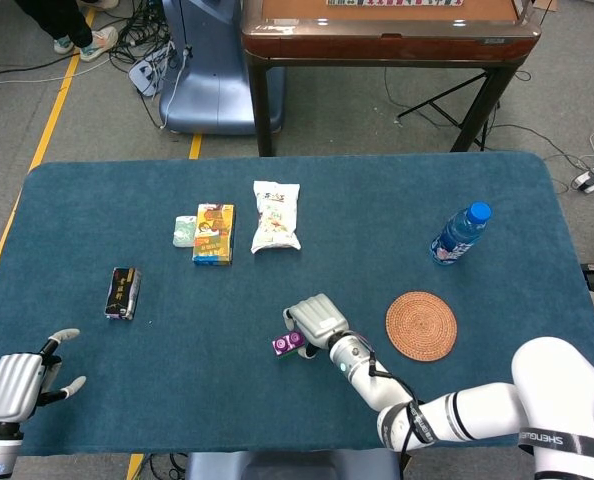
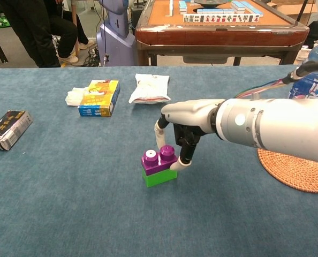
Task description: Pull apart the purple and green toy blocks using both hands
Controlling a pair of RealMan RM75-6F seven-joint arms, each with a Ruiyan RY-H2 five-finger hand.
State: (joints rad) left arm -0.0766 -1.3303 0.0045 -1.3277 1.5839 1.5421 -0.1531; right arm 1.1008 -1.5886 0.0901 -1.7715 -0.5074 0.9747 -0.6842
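Note:
The purple block (image 2: 159, 159) sits stacked on the green block (image 2: 159, 177) on the blue table (image 2: 68, 214), near the middle front. From above, the pair shows as a small purple piece (image 1: 288, 343). My right hand (image 2: 181, 135) reaches over it from the right. Its thumb comes down behind the purple block and a fingertip (image 2: 175, 166) presses the block's right side, so the hand pinches it. In the head view the right hand (image 1: 315, 320) covers the pair's right end. My left hand (image 1: 19, 384) hovers at the near left corner, fingers apart, holding nothing.
A woven round coaster (image 1: 421, 325) lies right of the blocks, with a water bottle (image 1: 459, 234) behind it. A white snack bag (image 1: 276, 229), a yellow-blue box (image 1: 214, 233) and a small pale packet (image 1: 184, 231) lie at the back. A dark packet (image 1: 123, 292) is at the left.

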